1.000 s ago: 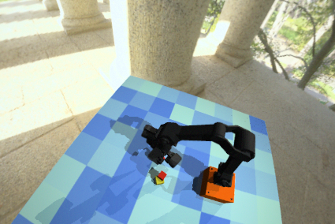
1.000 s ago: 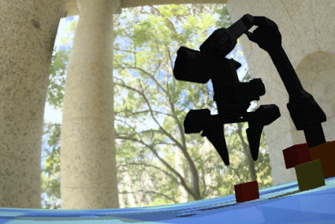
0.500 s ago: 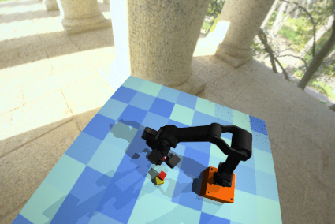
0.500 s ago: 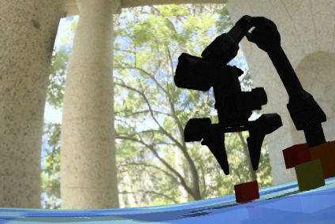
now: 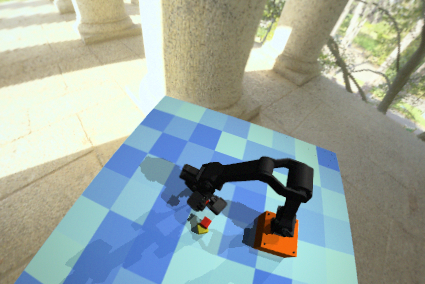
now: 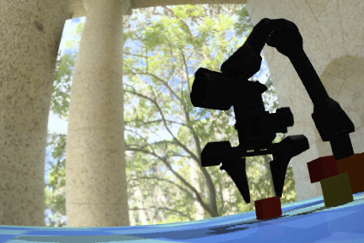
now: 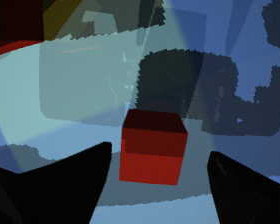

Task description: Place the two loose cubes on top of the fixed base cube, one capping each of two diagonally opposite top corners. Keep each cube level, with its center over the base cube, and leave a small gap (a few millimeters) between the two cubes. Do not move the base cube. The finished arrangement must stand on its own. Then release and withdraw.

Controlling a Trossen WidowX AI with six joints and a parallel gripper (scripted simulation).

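The gripper (image 5: 208,204) (image 6: 264,199) (image 7: 161,155) is open about halfway and holds nothing, just above the loose red cube (image 6: 268,208) (image 7: 152,150). The other red cube (image 5: 205,222) (image 6: 322,169) (image 7: 18,22) sits upon the yellow base cube (image 5: 201,229) (image 6: 337,190) (image 7: 60,17).

Pale speckled stone columns (image 5: 202,55) (image 6: 96,115) stand beyond a table (image 5: 135,210) (image 6: 330,218) (image 7: 81,95) whose top is checkered in blues and pale aqua; sunlit paving (image 5: 40,125) spreads around it, and leafy trees (image 5: 410,65) (image 6: 167,85) show between the columns, with patches of sky behind the foliage
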